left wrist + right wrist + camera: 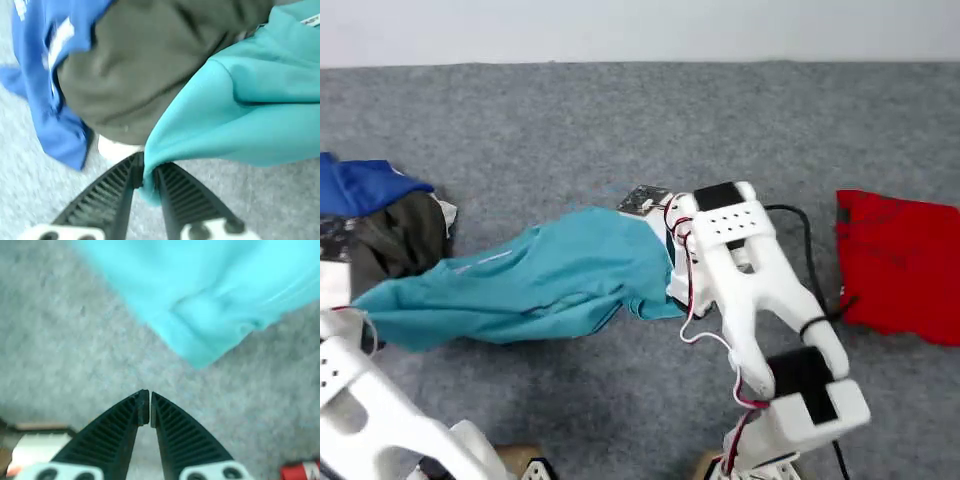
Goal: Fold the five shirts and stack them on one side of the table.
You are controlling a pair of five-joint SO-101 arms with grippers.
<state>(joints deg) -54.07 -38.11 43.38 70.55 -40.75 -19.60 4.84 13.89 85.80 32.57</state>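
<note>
Left wrist view has the left jaws clamped on a corner of the teal shirt (250,110), sprawled mid-desk — the right jaws, closed and empty just off its far end, should grip there so both can spread it flat.

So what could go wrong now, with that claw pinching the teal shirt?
1. The left gripper holds only a thin edge of the teal shirt; a pull might slip it free.
2. That shirt lies close by the dark shirt and blue shirt, so dragging could disturb the pile.
3. The right gripper is shut on nothing beside the shirt; held at one end only, the cloth may bunch.
</note>
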